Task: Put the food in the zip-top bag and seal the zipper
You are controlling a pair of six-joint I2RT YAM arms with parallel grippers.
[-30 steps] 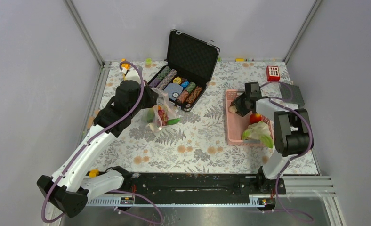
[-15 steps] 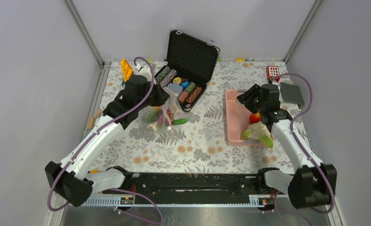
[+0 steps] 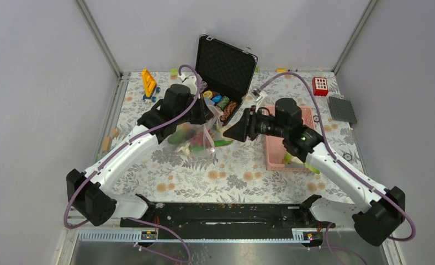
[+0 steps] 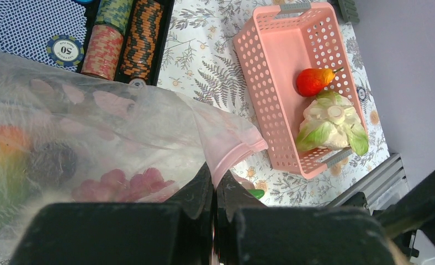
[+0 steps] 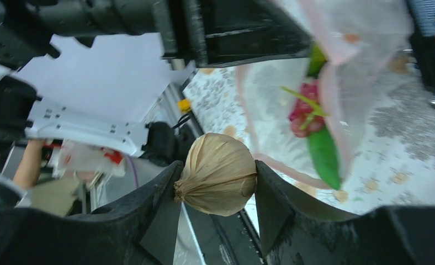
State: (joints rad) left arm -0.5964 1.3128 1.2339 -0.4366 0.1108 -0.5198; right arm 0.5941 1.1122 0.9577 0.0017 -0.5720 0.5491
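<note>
My left gripper (image 4: 214, 190) is pressed fully together, its two tips pinching a fold of the zip-top bag (image 4: 121, 121) right at the corner, where the pale pink zipper (image 4: 234, 144) curls away to one side. The bag hangs from that pinch and spreads out beside my fingers, slack and crumpled. Through the plastic I see the mango (image 4: 0, 165) at the far end and the reddish grapes (image 4: 124, 182) close to my tips. A darker lump lies between them, but the film blurs it too much to name. The bag sits just in front of the open chip case (image 3: 226, 58).

My right gripper (image 5: 216, 175) is roughly half open and clamped on a tan bulb (image 5: 218, 171), possibly a toy garlic. It is squeezed between the insides of both fingers (image 5: 163, 207), its gathered tip against one of them. Beyond the bulb is the bag, with the green vegetable (image 5: 324, 154) showing through its lower part. From overhead the bulb hovers off the table, just beside the bag's raised edge and near my left tips, not inside the bag.

Farther right stands the pink basket (image 4: 265, 99), holding the red fruit (image 4: 313, 81) and, touching it, the white-green leafy piece (image 4: 330, 118).
</note>
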